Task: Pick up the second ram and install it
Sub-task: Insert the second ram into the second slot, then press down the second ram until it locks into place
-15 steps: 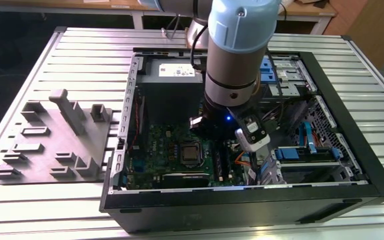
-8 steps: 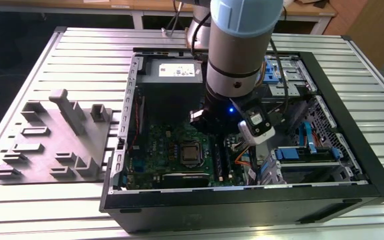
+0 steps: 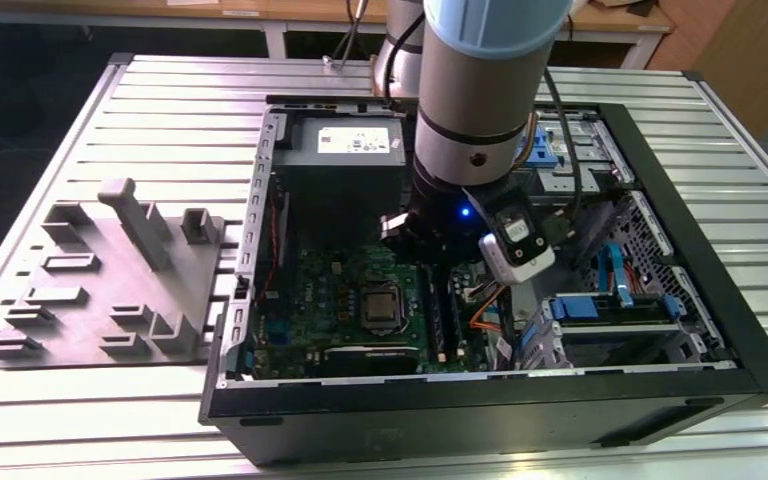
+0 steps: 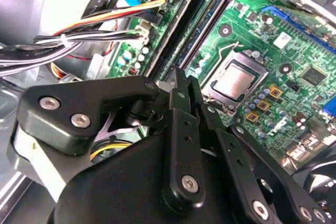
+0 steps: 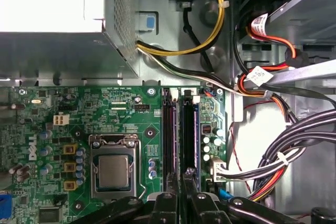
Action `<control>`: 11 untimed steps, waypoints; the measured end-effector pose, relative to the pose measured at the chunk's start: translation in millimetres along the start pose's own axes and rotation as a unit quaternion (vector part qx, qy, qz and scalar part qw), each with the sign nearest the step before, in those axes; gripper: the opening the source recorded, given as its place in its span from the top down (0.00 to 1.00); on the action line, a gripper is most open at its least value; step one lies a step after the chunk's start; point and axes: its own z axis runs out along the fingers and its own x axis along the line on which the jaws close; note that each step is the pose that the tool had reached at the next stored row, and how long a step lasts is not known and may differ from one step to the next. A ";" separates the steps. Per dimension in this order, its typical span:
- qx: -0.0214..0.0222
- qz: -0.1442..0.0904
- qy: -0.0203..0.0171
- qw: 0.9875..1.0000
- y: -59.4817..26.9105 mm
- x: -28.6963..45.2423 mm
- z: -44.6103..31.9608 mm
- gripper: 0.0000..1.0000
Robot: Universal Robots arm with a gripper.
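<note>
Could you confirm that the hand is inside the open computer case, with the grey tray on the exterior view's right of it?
Not quite: the exterior view shows the grey tray on its left of the computer case; the hand is inside the case.

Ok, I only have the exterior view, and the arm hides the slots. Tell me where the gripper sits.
Observer: In the first wrist view the gripper is at one end of the two slots, which lie side by side.
Operator: Give me what lies beside them.
Observer: A tied black cable bundle, on the side away from the processor.
Operator: Report the slots' far ends.
Observer: White latches sit there.
</note>
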 end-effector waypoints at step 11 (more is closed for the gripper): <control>0.000 0.000 0.000 1.000 0.1 -0.1 -2.4 0.90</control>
